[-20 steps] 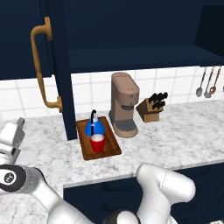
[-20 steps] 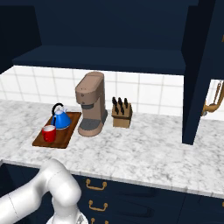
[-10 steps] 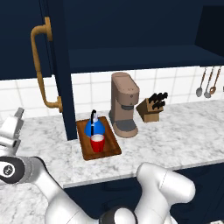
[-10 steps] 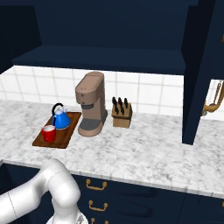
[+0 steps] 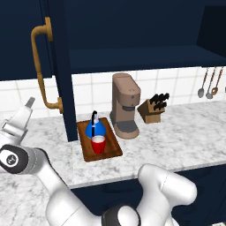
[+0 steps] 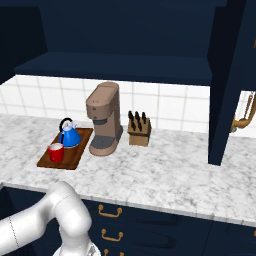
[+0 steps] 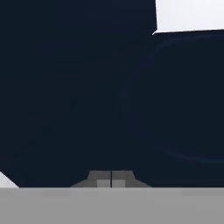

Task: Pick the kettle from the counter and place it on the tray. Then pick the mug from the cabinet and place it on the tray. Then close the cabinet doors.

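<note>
The blue kettle [image 5: 94,128] [image 6: 69,135] and the red mug [image 5: 98,144] [image 6: 56,152] both stand on the brown wooden tray [image 5: 112,148] [image 6: 72,161] on the marble counter [image 5: 176,137] [image 6: 165,175]. The cabinet [image 6: 115,67] above is open. Its left door [image 5: 59,75], with a brass handle [image 5: 40,66], juts out toward me. The right door [image 6: 227,75] also stands open. My gripper [image 5: 29,102] [image 7: 111,179] is shut and empty, at the far left, pointing up at the outer face of the left door [image 7: 183,96].
A tan coffee machine [image 5: 125,106] [image 6: 104,117] stands right of the tray, with a knife block [image 5: 153,108] [image 6: 138,132] beyond it. Utensils [image 5: 207,84] hang on the tiled wall at the right. Navy drawers with brass pulls [image 6: 110,212] run below the counter.
My gripper has risen and moved a little right, closer to the left door's outer face. Kettle, mug, tray and doors have not moved.
</note>
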